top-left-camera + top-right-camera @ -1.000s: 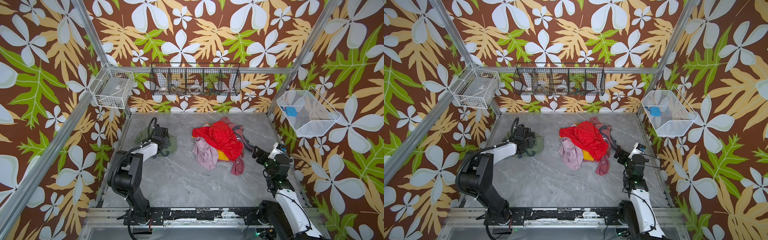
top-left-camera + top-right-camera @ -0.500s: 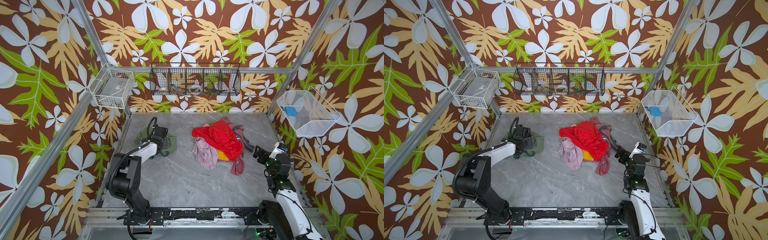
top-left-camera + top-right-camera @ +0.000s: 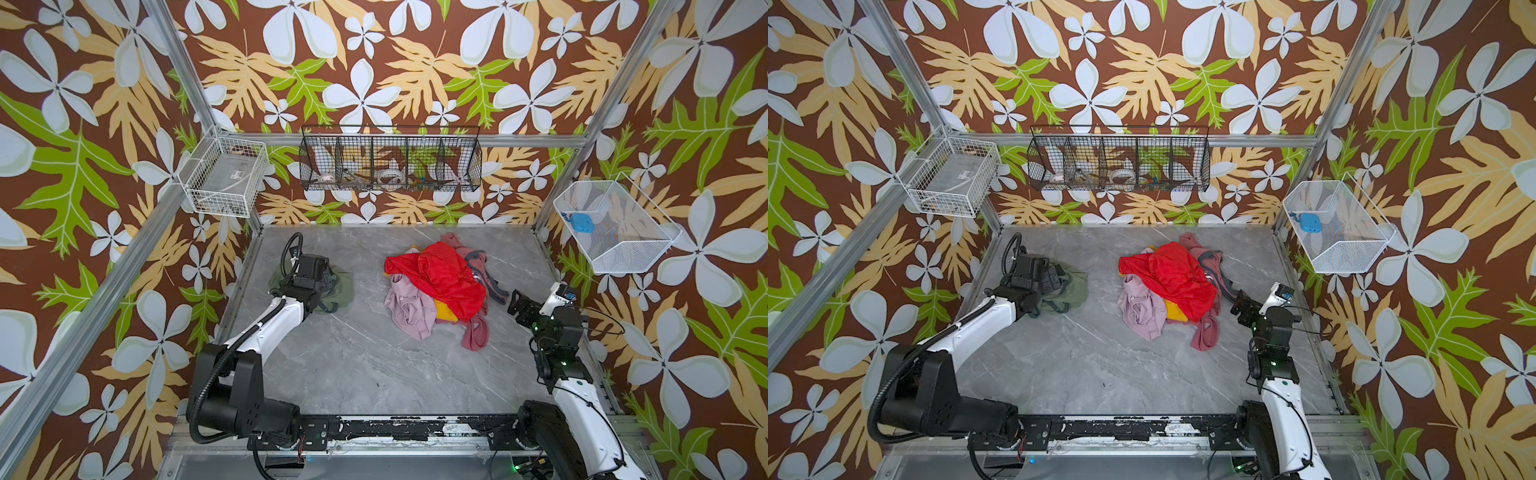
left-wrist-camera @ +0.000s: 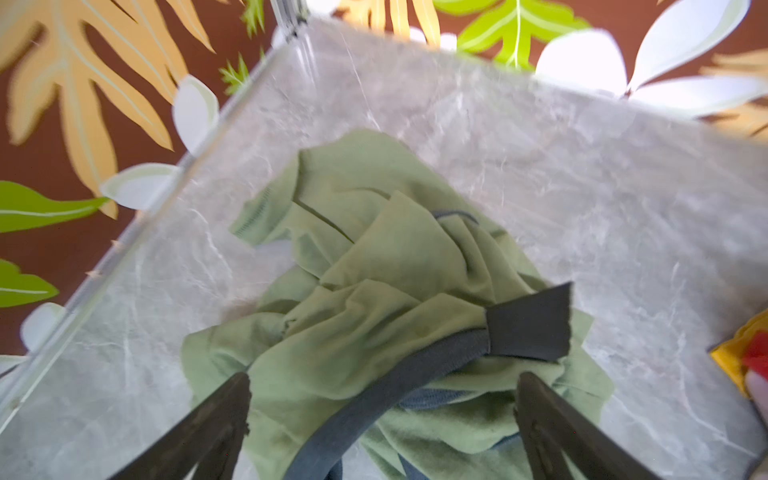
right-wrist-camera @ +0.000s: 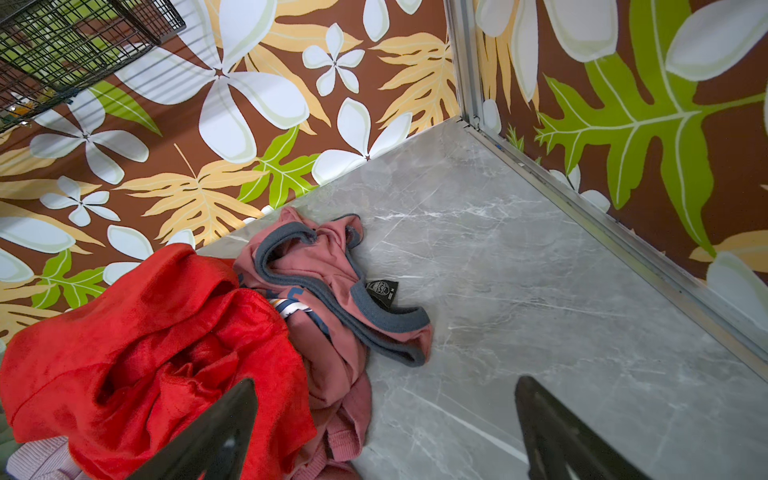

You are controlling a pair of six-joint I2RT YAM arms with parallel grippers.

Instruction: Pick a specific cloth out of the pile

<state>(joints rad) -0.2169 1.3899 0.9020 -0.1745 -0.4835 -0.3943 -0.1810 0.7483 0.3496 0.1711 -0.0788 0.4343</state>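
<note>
Marble tabletop (image 3: 374, 365): sage-green cloth (image 4: 374, 270) directly under left gripper (image 4: 384, 378), jaws wide and empty, well apart from pile (image 3: 436, 286); right gripper (image 5: 386, 381) also wide.

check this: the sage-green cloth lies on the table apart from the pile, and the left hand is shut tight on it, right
Not quite: the left hand is open wide over the sage-green cloth, pinching nothing, as the left wrist view shows. The cloth does lie apart from the pile.

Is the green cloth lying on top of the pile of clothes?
No, the green cloth lies alone on the table, apart from the pile.
</note>
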